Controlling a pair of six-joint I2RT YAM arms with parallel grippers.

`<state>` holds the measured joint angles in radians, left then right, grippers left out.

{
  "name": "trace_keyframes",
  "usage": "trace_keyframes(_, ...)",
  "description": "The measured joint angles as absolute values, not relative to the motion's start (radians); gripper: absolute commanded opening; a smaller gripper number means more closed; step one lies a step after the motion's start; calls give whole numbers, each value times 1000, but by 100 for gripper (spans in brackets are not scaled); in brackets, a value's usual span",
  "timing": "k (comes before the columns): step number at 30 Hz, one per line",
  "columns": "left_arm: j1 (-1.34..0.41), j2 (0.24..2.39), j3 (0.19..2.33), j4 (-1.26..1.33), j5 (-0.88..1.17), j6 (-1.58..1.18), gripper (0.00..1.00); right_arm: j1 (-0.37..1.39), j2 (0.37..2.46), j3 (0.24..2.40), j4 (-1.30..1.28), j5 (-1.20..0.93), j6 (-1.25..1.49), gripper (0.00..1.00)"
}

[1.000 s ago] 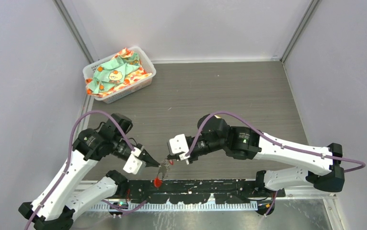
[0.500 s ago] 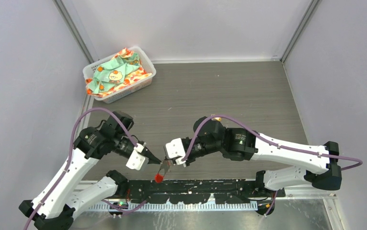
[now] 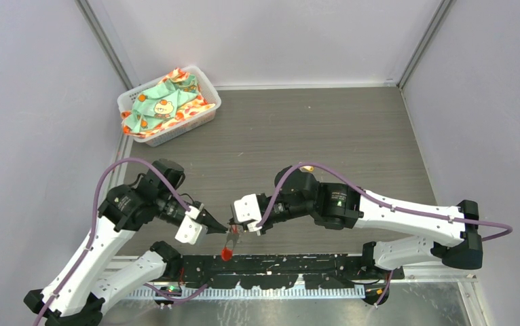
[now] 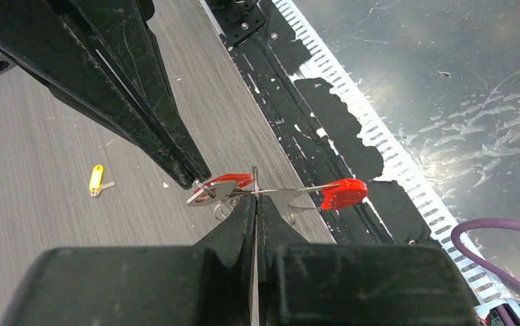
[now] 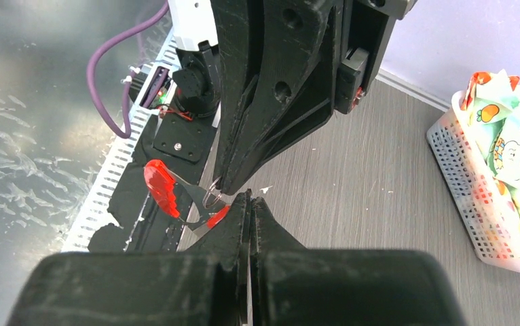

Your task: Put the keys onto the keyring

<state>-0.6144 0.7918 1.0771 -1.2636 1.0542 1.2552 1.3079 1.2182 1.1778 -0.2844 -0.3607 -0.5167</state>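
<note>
Both grippers meet high over the table's near edge, tip to tip. My left gripper [image 3: 224, 225] [image 4: 255, 197] is shut on the thin wire of the keyring [image 4: 254, 178]. My right gripper [image 3: 236, 229] [image 5: 250, 197] is shut at the keyring's red strip [image 4: 235, 179] [image 5: 218, 215] and silver plate. The red-headed key [image 4: 343, 193] [image 5: 160, 187] [image 3: 226, 254] hangs off the ring between the two tips, over the black rail. The yellow-headed key [image 4: 95, 178] lies flat on the wood, apart from both grippers. How the red key's blade sits on the wire is hidden by the fingers.
A white basket [image 3: 206, 114] [image 5: 459, 178] full of patterned cloth stands at the back left. A black rail [image 3: 291, 263] with a white slotted strip runs along the near edge, with a metal surface beyond it. Grey walls close in both sides.
The right gripper has shifted left toward the left gripper, so the tips now sit closer together. The red key stays hanging under them. Both grippers stay shut.
</note>
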Motion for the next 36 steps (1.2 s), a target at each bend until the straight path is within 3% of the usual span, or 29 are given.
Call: trace_keyframes(36,-615,786,1074,-1246,1046,1185,0,1314,1246,1178,-311,-409,-517,1)
